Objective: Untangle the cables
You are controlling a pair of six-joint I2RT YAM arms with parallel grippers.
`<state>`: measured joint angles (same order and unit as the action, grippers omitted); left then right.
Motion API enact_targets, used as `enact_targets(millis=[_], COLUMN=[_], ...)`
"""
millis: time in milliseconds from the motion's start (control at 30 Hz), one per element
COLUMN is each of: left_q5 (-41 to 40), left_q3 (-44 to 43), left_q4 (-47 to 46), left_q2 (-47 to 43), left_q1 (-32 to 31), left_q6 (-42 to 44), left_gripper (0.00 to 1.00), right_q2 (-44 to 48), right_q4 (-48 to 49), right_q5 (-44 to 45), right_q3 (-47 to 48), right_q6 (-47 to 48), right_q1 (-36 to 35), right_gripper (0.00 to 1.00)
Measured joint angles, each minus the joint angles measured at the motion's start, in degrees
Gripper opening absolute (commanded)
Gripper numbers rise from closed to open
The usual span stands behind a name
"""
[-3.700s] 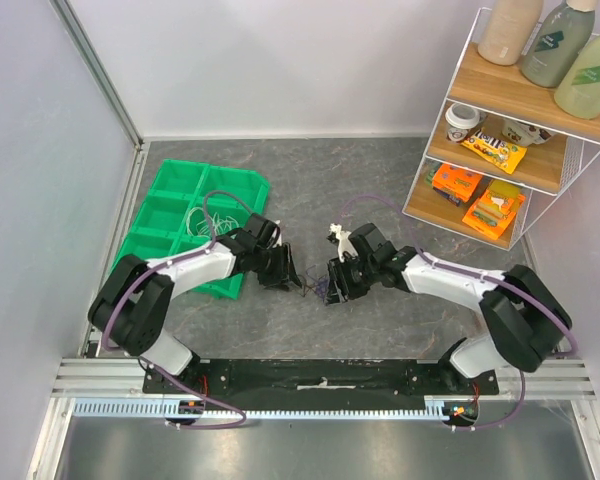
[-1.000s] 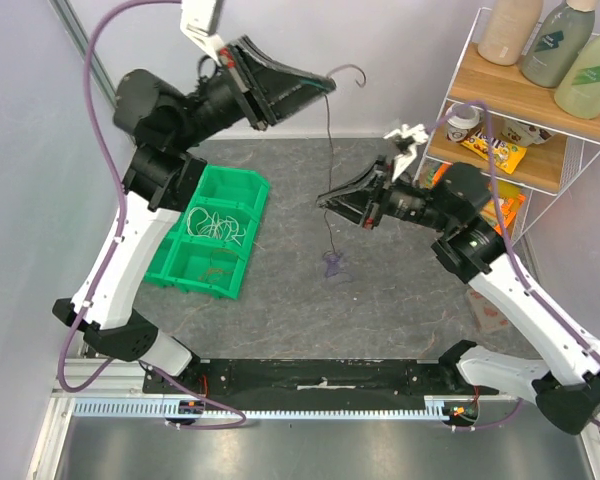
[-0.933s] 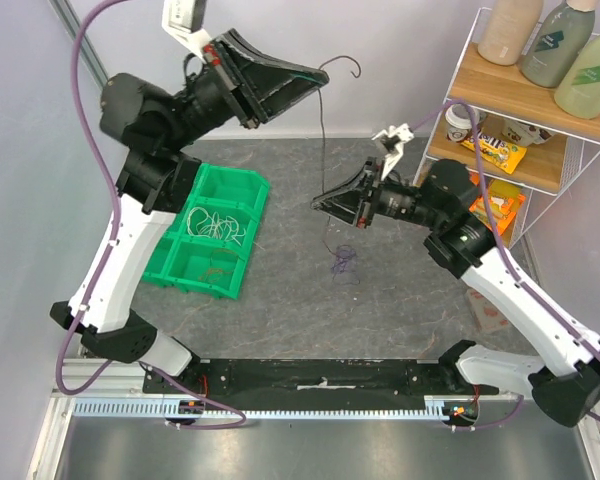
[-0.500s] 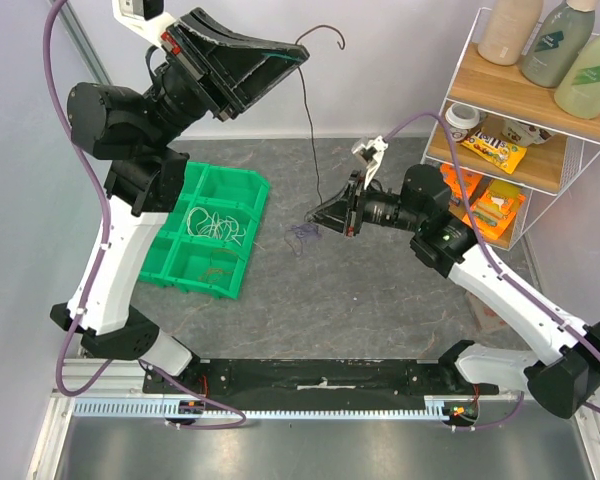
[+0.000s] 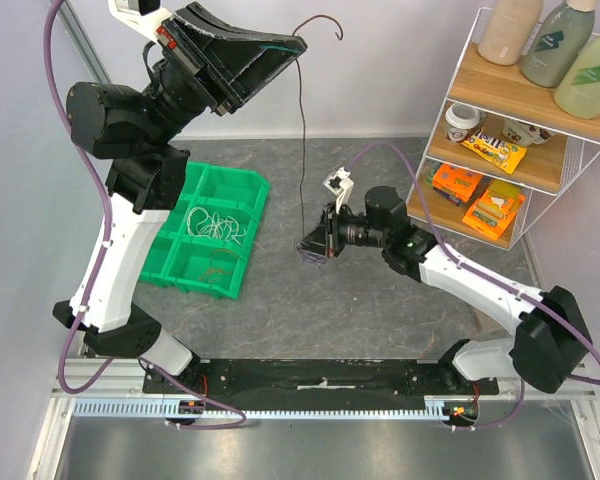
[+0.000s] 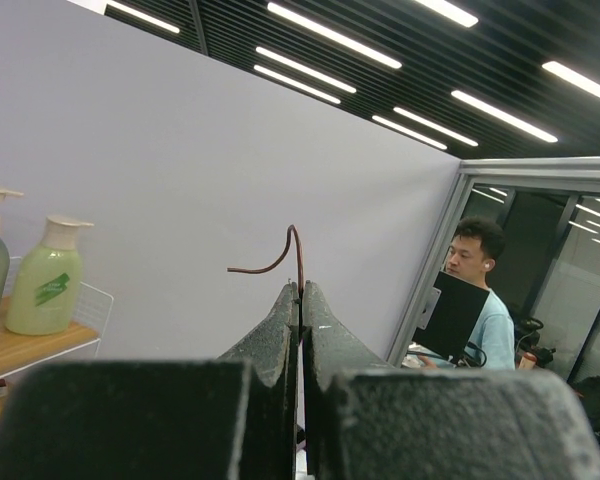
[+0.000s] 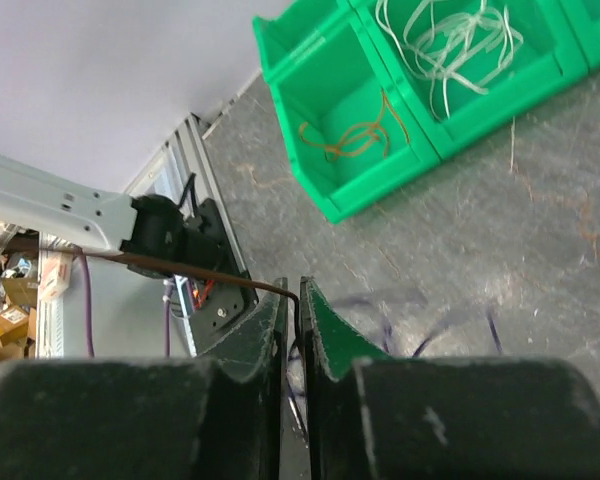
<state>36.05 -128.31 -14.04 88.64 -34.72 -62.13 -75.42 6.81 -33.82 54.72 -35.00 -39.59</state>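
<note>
Left gripper (image 5: 298,42) is raised high in the upper middle of the overhead view, its jaws pressed shut on a thin dark brown wire (image 5: 302,140). A short curled end of that wire pokes out above the fingertips, and the rest hangs almost straight down toward the centre of the frame. At the lower end sits the right gripper (image 5: 304,247), held low over the grey stone-patterned counter (image 5: 380,320). In the right wrist view its jaws are drawn in to a narrow slit and the wire runs in from the left and bends down into that slit; whether it is pinched or only passing through cannot be told. A small clump of thin purple cable loops (image 5: 308,256) hangs at this gripper's tips, above the counter. To the left, in the middle-left of the overhead view, stands a green plastic divided bin (image 5: 235,190). One compartment holds a tangle of white cables (image 5: 215,222), and the next one toward the near edge holds a single orange cable (image 7: 355,135).
</note>
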Motion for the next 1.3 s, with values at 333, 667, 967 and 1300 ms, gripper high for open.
enact_targets(millis=[333, 667, 967, 1300], left_q5=[-0.15, -1.22, -6.75, -30.34], left_q3=[-0.11, -0.76, -0.7, 3.06], left_q4=[0.76, 2.34, 17.94, 36.72], left_q2=[-0.07, -1.49, -5.46, -12.04], left_q1=[-0.02, -0.02, -0.02, 0.11], left_q6=[0.09, 2.34, 15.69, 37.97], left_gripper=[0.02, 0.02, 0.02, 0.02], right_q2=[-3.17, -5.99, 7.06, 19.87], right_q4=[1.14, -4.7, -13.92, -24.33], right_q5=[2.91, 7.26, 13.46, 19.21], right_q3=[-7.39, -14.53, -13.09, -13.14], right_q6=[0.39, 2.47, 4.98, 5.16], right_q1=[-0.44, -0.44, -0.15, 0.24], right_gripper=[0.19, 0.33, 0.49, 0.54])
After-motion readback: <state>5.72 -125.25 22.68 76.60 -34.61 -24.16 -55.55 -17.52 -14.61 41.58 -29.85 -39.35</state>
